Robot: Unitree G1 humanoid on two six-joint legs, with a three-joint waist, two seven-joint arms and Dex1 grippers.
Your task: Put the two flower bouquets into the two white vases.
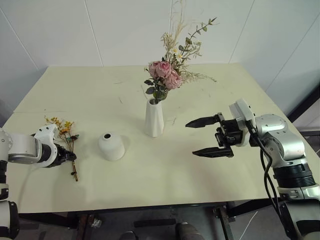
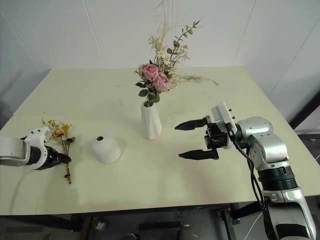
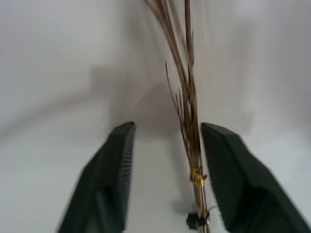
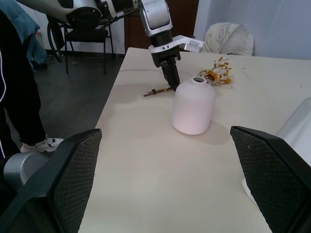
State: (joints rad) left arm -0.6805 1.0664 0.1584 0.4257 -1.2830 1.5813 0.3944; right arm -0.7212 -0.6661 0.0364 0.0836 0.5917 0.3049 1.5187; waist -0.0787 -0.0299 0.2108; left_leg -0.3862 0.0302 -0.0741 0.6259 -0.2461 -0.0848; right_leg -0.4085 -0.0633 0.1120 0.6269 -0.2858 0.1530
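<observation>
Lying flat on the table (image 1: pixel 210 185), the yellow bouquet (image 1: pixel 66 136) has its stems between the left claw's (image 3: pixel 165 160) half-closed fingers, near the squat vase (image 1: pixel 111 146). The roses (image 1: pixel 165 75) stand in the tall vase (image 1: pixel 154 119). The right claw (image 1: pixel 207 137) hovers wide, empty.

We cannot tell whether the left gripper (image 3: pixel 165 160) touches the brown stems (image 3: pixel 190 145) — that close view is blurred. The tall vase (image 4: pixel 297 131) is cut off by the right wrist view's edge — so is a person's leg (image 4: pixel 17 97).
</observation>
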